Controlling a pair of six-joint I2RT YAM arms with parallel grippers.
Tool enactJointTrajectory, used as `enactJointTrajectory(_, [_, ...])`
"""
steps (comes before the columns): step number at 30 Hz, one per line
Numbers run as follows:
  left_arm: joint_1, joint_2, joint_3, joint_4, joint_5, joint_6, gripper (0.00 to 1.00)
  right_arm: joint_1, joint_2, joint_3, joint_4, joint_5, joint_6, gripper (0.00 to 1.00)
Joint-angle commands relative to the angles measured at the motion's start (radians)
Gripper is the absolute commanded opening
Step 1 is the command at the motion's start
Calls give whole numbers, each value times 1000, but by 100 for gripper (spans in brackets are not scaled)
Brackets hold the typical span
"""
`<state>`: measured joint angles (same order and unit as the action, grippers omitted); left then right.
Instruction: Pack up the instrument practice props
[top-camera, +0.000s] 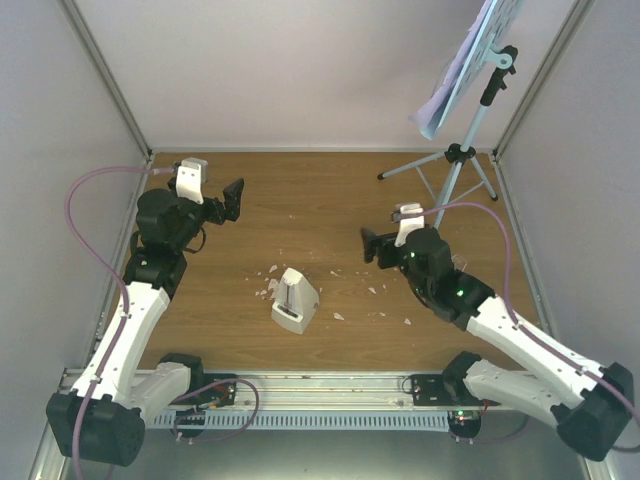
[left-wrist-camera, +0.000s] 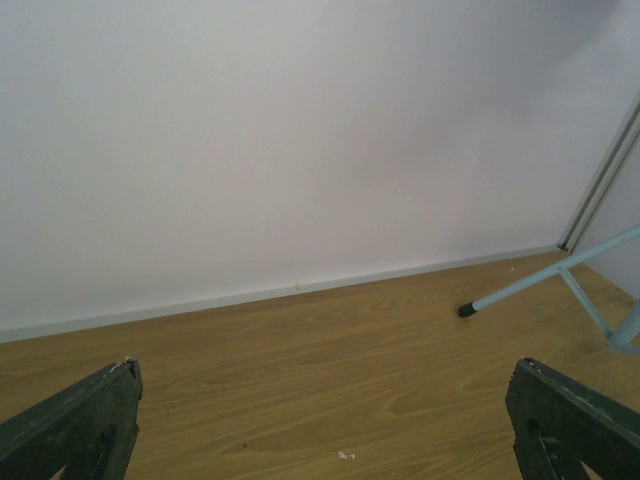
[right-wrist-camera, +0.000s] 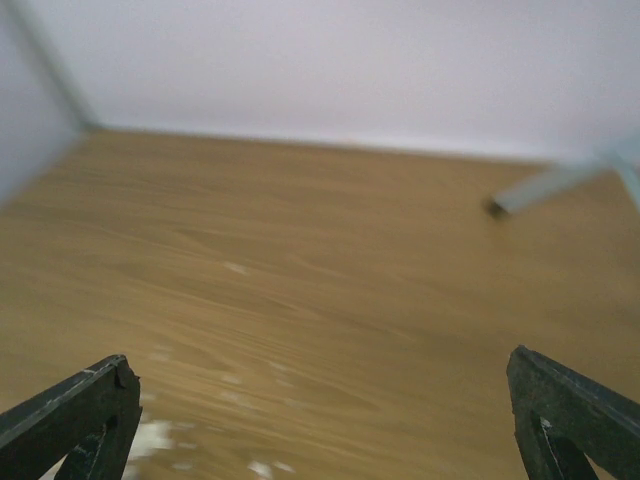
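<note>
The left gripper hovers over the far left part of the wooden bench. Its fingers are spread wide with only bare wood between them. In the left wrist view, one black-tipped foot of the stand's tripod rests on the bench, off to the right near the back wall.

Near the middle of the bench, towards the near edge, stands the small white metronome. No markings can be made out on it. Small white scraps are scattered just beside it on the left and across the wood to its right.

The right gripper is right of centre, well apart from the metronome and pointing left. Its fingers are also spread wide and hold nothing. The right wrist view is blurred.

In the far right corner the pale blue music stand is upright on its tripod legs. White sheet-music pages rest on its tilted desk and hang past the lower edge. Any print on them is too small to read.
</note>
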<state>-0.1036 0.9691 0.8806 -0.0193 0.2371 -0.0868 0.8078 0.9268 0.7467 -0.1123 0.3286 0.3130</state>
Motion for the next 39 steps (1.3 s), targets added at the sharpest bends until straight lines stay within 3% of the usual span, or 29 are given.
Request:
enactJointTrajectory(1, [5, -20, 12, 33, -19, -1, 99, -215, 7, -43, -285, 20, 205, 100])
enactJointTrajectory(6, [5, -15, 17, 29, -19, -4, 99, -504, -76, -150, -254, -142, 296, 100])
enactJointTrajectory(10, [5, -20, 17, 27, -24, -4, 99, -803, -50, -239, -205, -378, 310, 100])
enactJointTrajectory(13, [5, -26, 17, 27, -34, -3, 99, -950, -3, -264, -184, -420, 342, 100])
enactJointTrajectory(18, [5, -30, 17, 27, -43, 0, 99, -990, 173, -213, -186, -380, 313, 99])
enactJointTrajectory(23, [5, -33, 20, 27, -46, -1, 99, -993, 330, -179, -191, -418, 292, 88])
enactJointTrajectory(30, [7, -39, 21, 27, -41, -6, 99, -993, 337, -218, -177, -414, 283, 69])
enactJointTrajectory(36, [9, -45, 21, 27, -37, -10, 99, -994, 336, -228, -184, -397, 279, 66])
enactJointTrajectory(39, [10, -47, 21, 27, -38, -12, 99, -993, 335, -230, -185, -391, 278, 59])
